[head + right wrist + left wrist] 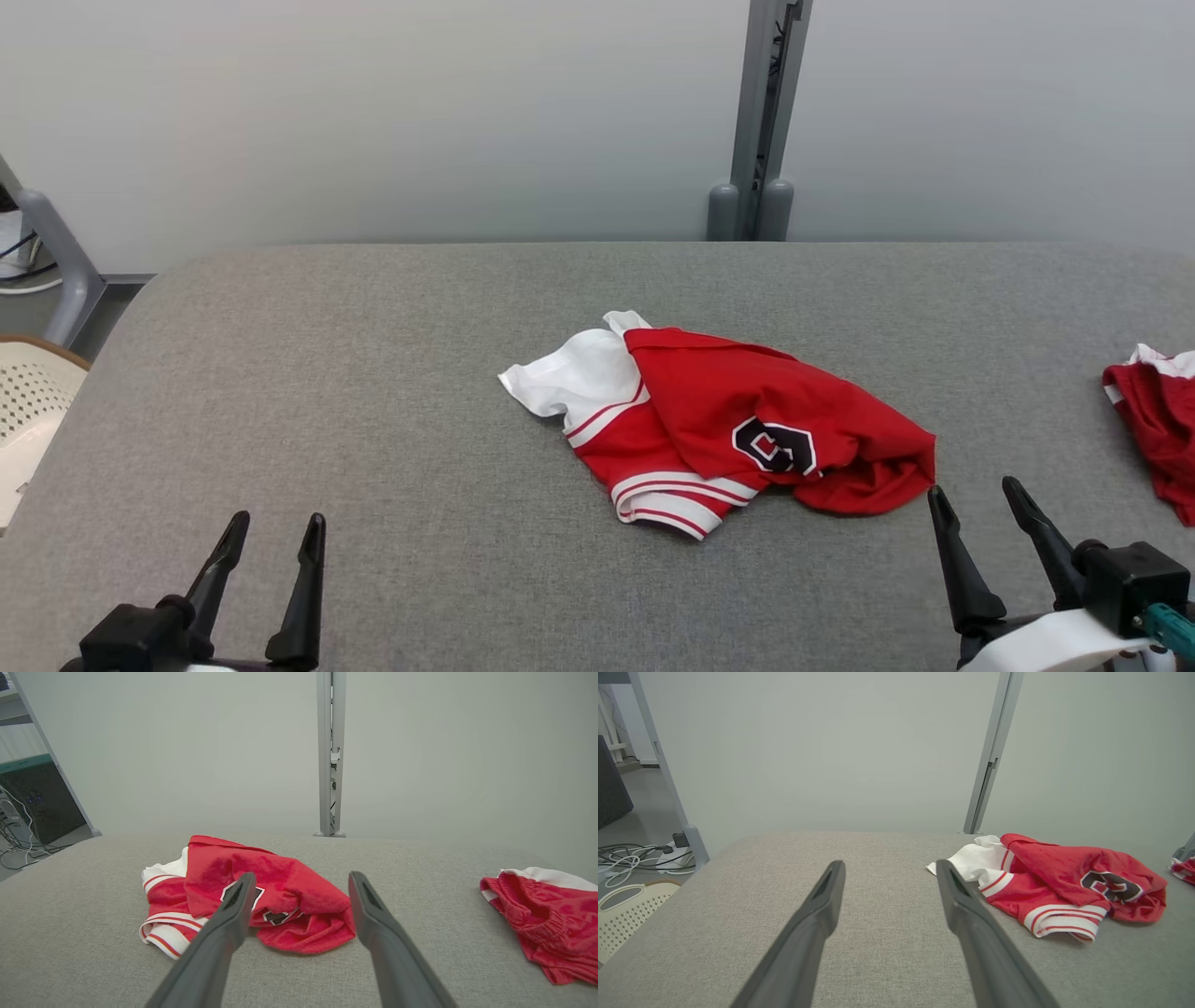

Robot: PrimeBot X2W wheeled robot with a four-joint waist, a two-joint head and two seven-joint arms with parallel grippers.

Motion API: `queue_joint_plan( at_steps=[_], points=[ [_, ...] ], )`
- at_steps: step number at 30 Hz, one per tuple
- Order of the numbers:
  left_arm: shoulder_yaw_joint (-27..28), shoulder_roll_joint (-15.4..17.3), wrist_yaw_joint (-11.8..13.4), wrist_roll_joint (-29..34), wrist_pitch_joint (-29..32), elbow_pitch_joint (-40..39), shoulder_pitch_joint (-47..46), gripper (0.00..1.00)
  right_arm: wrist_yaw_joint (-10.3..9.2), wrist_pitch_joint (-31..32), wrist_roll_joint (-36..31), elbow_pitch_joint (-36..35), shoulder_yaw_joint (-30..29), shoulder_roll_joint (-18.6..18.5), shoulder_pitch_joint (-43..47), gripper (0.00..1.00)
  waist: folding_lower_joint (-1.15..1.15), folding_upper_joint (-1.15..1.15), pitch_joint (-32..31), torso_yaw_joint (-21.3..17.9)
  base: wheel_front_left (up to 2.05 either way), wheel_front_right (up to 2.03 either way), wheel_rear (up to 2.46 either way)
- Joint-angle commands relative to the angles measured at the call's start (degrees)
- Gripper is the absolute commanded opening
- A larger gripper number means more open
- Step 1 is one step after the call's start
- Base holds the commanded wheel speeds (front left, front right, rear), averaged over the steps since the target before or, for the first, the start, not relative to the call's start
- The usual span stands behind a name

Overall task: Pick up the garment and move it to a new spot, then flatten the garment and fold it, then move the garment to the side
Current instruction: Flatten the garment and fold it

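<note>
My left gripper [280, 515] and right gripper [972, 485] stand open, empty. Pinching several layers of the crumpled garment [738, 411] may prevent flattening it.

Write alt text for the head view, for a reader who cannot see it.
A crumpled red and white garment lies near the middle of a grey padded table. The left tool and right tool, both open and empty, point up from the bottom corners. A second red garment lies at the right edge.
</note>
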Motion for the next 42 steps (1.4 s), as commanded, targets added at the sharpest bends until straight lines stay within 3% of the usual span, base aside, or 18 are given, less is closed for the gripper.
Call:
queue_joint_plan(
  at_steps=[1, 9, 16, 24, 25, 27, 36, 42],
  points=[
    [-0.4, 0.1, -0.5, 0.3, 0.2, -0.2, -1.6, 1.0, 0.01, 0.2, 0.3, 0.7, -0.2, -0.1, -0.7, 1.0, 0.0, 0.0, 0.4, 1.0, 0.0, 0.0, 0.0],
    [-3.8, -1.0, -2.9, 1.7, 0.9, 0.9, -7.1, 1.0, 0.01, 0.9, -0.8, 6.2, 0.8, -3.0, -5.8, 1.0, 0.0, 0.0, 4.0, 7.3, 0.0, 0.0, 0.0],
    [-5.5, -3.6, -5.5, 2.3, -0.9, 4.5, -13.6, 1.0, 0.0, 2.5, -1.8, 15.6, 5.0, -7.2, -14.8, 1.0, 0.0, 0.0, 9.8, 11.9, 0.0, 0.0, 0.0],
    [-5.8, -5.8, -7.0, 3.1, -2.4, 7.8, -18.0, 1.0, 0.0, 5.2, -6.5, 25.8, 8.4, -10.1, -22.4, 1.0, 0.0, 0.0, 13.1, 13.9, 0.0, 0.0, 0.0],
    [-5.7, -6.1, -7.0, 3.2, -2.6, 8.3, -18.3, 1.0, 0.0, 4.8, -6.9, 26.6, 8.0, -9.8, -23.0, 0.95, 0.0, 0.0, 13.3, 14.0, 0.0, 0.0, 0.0],
    [-5.4, -6.3, -7.0, 3.6, -2.9, 9.1, -18.8, 1.0, 0.0, 4.2, -7.3, 27.7, 7.2, -9.1, -24.1, 0.0, 0.0, 0.0, 13.4, 14.0, 0.0, 0.0, 0.0],
    [-2.1, -7.3, -6.0, 4.9, -3.4, 8.5, -17.5, 1.0, 0.0, -0.8, -3.5, 25.4, 0.6, -5.0, -22.9, 0.0, 0.0, 0.0, 12.6, 11.4, 0.0, 0.0, 0.0],
    [0.1, -6.9, -5.7, 5.5, -3.4, 7.3, -15.8, 1.0, 0.0, -4.5, 3.5, 20.8, -6.2, -1.1, -19.7, 0.0, 0.0, 0.0, 11.6, 8.2, 0.0, 0.0, 0.0]
  ],
)
